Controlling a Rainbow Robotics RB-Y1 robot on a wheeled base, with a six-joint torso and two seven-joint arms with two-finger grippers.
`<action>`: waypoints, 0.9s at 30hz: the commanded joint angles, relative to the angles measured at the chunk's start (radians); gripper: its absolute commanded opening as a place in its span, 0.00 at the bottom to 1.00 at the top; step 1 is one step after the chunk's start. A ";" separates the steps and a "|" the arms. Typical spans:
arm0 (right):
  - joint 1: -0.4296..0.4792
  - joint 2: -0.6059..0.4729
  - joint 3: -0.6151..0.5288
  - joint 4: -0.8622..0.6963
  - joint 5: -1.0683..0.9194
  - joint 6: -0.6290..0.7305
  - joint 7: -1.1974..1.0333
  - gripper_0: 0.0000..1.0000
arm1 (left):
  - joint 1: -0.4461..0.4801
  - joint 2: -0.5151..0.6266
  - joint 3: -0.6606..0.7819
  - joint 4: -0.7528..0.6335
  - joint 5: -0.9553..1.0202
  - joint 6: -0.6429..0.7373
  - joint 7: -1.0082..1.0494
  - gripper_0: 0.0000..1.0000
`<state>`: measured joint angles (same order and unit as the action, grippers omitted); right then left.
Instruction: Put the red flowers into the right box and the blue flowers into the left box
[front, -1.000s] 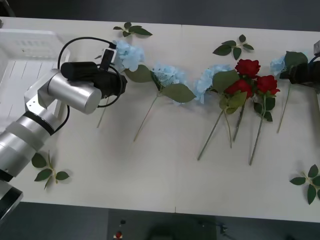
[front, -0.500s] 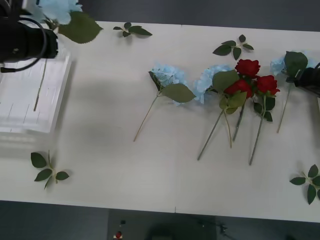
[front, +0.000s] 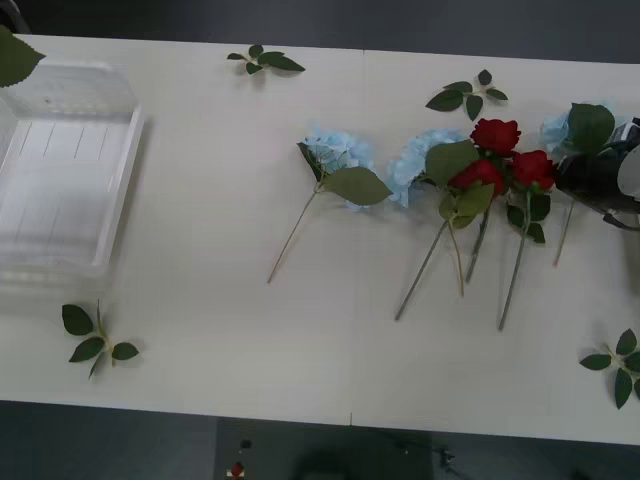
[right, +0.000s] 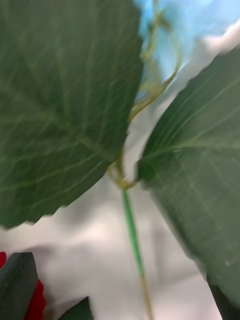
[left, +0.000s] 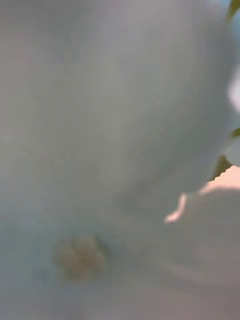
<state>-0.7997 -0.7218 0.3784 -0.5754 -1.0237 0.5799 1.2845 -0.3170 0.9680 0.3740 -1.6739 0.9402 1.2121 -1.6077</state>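
The left box (front: 70, 180), a clear ribbed tray, sits at the table's left end. Above its far corner hangs a green leaf (front: 15, 55), and pale blue petals (left: 100, 125) press close to the left wrist camera. Two blue flowers (front: 335, 150) (front: 415, 160) lie mid-table. Beside them lie three red flowers (front: 495, 133) (front: 535, 168) (front: 478, 175). My right gripper (front: 590, 172) is at the right edge, over another blue flower (front: 557, 128); its leaves (right: 60, 100) and thin stem (right: 131, 230) are close to the right wrist camera. The right box is out of view.
Loose leaf sprigs lie at the far edge (front: 265, 60) (front: 465, 95), near the front left (front: 95, 340) and at the front right (front: 620, 365). The white table (front: 200, 250) is bare between the tray and the flowers.
The left arm has swung up and left out of the front view with a blue flower; just a leaf stays at the corner. The right gripper has edged in over the far-right blue flower.
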 joint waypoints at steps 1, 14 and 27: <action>-0.026 0.012 -0.010 -0.012 0.028 -0.037 0.003 1.00 | 0.038 0.017 0.000 -0.001 0.002 -0.056 -0.060 0.28; -0.032 0.027 0.011 -0.007 0.102 -0.121 0.029 1.00 | -0.067 0.017 -0.072 -0.001 0.084 0.058 -0.100 1.00; -0.072 0.027 0.050 0.091 0.157 -0.155 0.041 0.96 | -0.344 -0.137 -0.402 -0.001 0.097 0.127 -0.100 1.00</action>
<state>-0.8390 -0.6877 0.4094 -0.4778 -0.8731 0.4294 1.2928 -0.6328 0.8514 0.0046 -1.6653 1.0595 1.3425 -1.6679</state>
